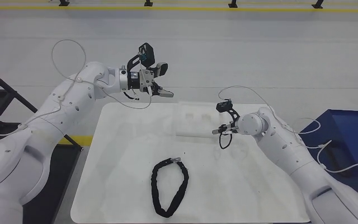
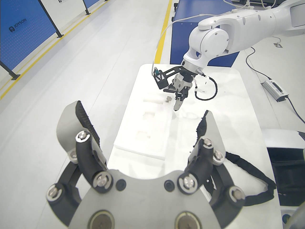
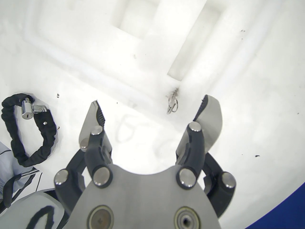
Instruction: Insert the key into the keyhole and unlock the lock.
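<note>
A small metal key on a ring [image 3: 172, 103] lies on the corner of a white foam tray [image 3: 95, 55]. My right gripper [image 3: 151, 101] hangs open just over the key, nothing between its fingers; the left wrist view shows it [image 2: 177, 103] beside the key [image 2: 168, 99]. A black fabric-covered chain [image 1: 169, 186] with a silver lock barrel [image 3: 26, 110], keyhole facing up, lies at the table's near middle. My left gripper [image 1: 162, 91] is open and empty [image 2: 143, 115], held in the air over the table's far left corner.
The foam tray [image 1: 193, 120] has several shallow rectangular recesses and sits at the far middle of the rounded white table [image 1: 112, 185]. A blue cabinet [image 2: 190, 24] stands on the floor beyond the table's right side.
</note>
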{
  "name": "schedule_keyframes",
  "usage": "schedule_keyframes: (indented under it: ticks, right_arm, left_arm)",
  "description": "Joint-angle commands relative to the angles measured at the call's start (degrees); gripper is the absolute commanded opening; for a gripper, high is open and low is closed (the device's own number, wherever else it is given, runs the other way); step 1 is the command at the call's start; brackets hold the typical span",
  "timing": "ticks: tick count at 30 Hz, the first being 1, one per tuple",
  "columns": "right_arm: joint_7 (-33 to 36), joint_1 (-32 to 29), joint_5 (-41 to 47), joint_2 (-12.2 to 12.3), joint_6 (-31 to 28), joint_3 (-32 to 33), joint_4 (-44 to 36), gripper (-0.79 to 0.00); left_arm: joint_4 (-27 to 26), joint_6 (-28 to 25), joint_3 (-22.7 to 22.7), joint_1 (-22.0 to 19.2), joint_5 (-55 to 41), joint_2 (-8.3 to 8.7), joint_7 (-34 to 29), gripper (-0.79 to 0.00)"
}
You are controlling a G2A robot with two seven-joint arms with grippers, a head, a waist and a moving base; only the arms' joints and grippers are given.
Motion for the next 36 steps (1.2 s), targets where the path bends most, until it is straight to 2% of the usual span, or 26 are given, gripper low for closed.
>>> schedule_keyframes:
  ticks: [1,8,16,21,30,32,36]
  right_arm:
    - [0.12,0.13,-0.26,-0.24,0.47,-0.07,0.43,-0.409]
    - [0.41,0.54,-1.56,-1.03,1.76,-0.16,1.96,-0.434]
    - [-1.34,0.39,-1.90,-1.89,2.87,0.34,4.40,-0.533]
    - [-1.37,0.58,-2.36,-2.50,2.42,0.26,5.69,-0.668]
    - [-1.63,0.97,-2.11,-3.95,1.99,0.00,9.13,-0.711]
    - [-1.78,1.14,-2.06,-4.28,1.86,-0.02,9.85,-0.785]
    - [-1.54,1.89,-2.32,-4.82,1.85,0.05,10.84,-0.785]
  left_arm:
    - [0.00,0.00,0.00,0.00,0.00,0.00,0.00,0.000]
    - [0.00,0.00,0.00,0.00,0.00,0.00,0.00,0.000]
    - [0.00,0.00,0.00,0.00,0.00,0.00,0.00,0.000]
    - [0.00,0.00,0.00,0.00,0.00,0.00,0.00,0.000]
    - [0.00,0.00,0.00,0.00,0.00,0.00,0.00,0.000]
    - [0.00,0.00,0.00,0.00,0.00,0.00,0.00,0.000]
    - [0.00,0.00,0.00,0.00,0.00,0.00,0.00,0.000]
